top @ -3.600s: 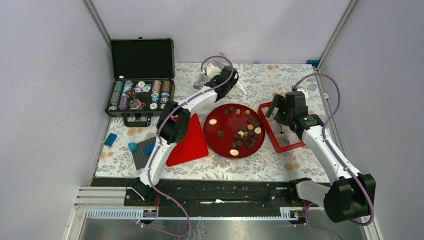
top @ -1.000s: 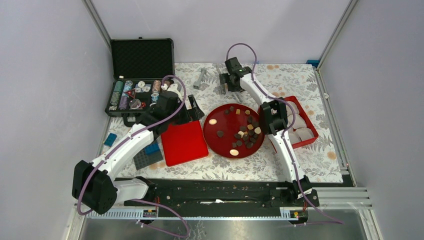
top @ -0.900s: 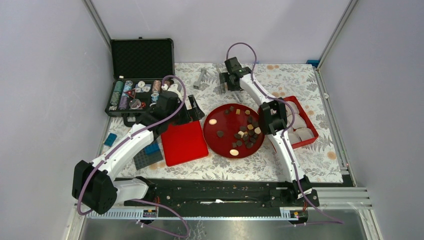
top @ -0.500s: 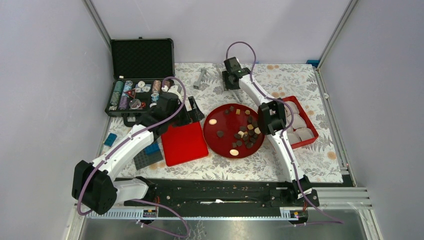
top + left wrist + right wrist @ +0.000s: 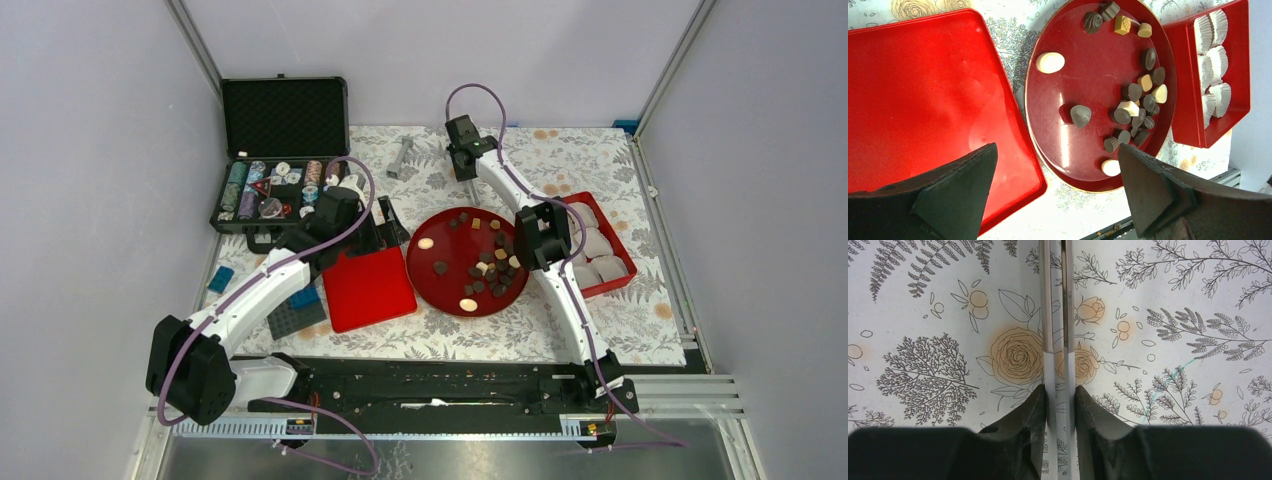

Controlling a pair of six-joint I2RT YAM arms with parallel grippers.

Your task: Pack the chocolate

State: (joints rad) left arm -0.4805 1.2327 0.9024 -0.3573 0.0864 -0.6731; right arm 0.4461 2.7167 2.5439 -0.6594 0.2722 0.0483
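Bare tablecloth (image 5: 480, 335) nearside of red plate (image 5: 452, 285)

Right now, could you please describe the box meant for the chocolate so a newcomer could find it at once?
Start at the round red plate mid-table. On its right lies a red box. Unlike the flat red lid on the left, it holds white paper cups.

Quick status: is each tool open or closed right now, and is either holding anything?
Left tool: open, holding nothing.
Right tool: closed on the metal tongs.
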